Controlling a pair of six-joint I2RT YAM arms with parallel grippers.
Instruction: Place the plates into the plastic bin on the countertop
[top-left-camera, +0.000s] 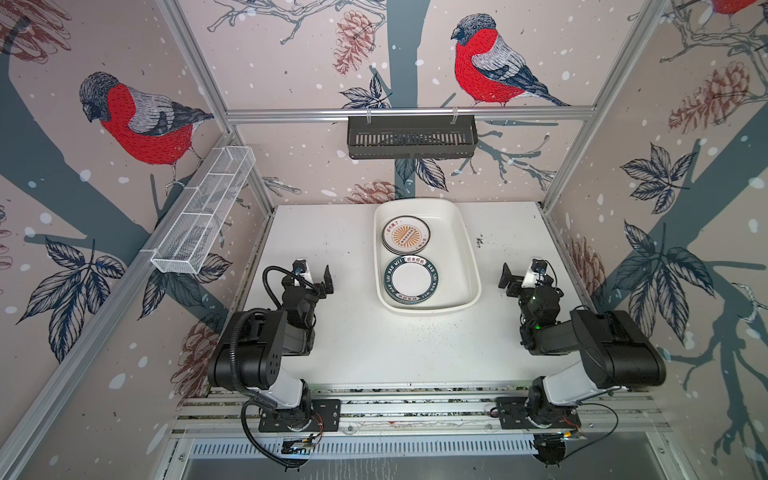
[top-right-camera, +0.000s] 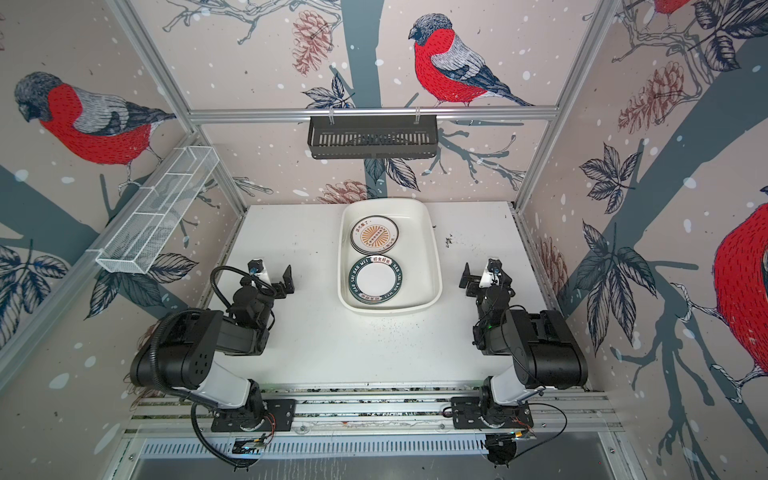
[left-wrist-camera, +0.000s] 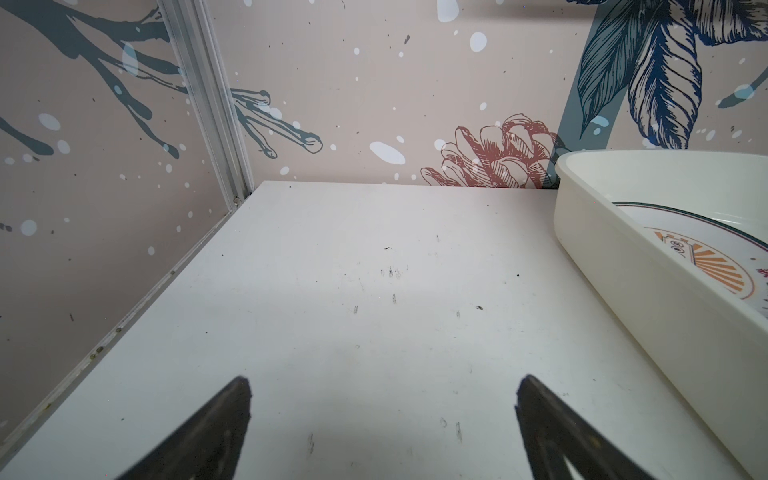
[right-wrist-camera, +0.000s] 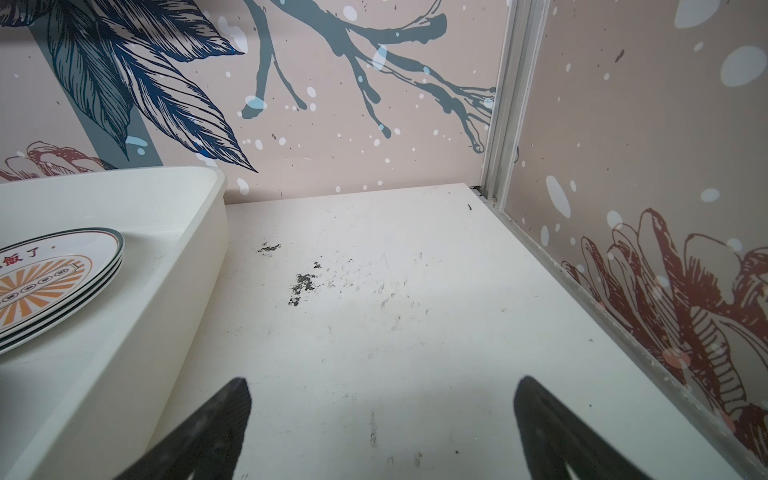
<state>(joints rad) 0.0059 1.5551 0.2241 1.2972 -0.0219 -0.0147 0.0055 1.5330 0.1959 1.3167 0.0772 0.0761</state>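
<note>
The white plastic bin (top-left-camera: 467, 249) (top-right-camera: 433, 249) stands at the back middle of the countertop (top-left-camera: 353, 332). Inside it lie a stack of plates topped by an orange sunburst one (top-left-camera: 406, 235) (top-right-camera: 374, 235) (right-wrist-camera: 62, 274) (left-wrist-camera: 706, 266) and, nearer me, a plate with a dark lettered rim (top-left-camera: 411, 280) (top-right-camera: 376, 279). My left gripper (top-left-camera: 313, 274) (top-right-camera: 272, 274) (left-wrist-camera: 383, 399) hangs open and empty over bare countertop left of the bin (left-wrist-camera: 623, 291). My right gripper (top-left-camera: 523, 272) (top-right-camera: 482, 272) (right-wrist-camera: 382, 399) is open and empty right of the bin (right-wrist-camera: 166, 291).
A black slotted basket (top-left-camera: 411, 137) hangs on the back rail. A white wire-mesh tray (top-left-camera: 203, 216) is fixed along the left wall. Aluminium rails edge the table, and dark scuffs (right-wrist-camera: 301, 286) mark it right of the bin.
</note>
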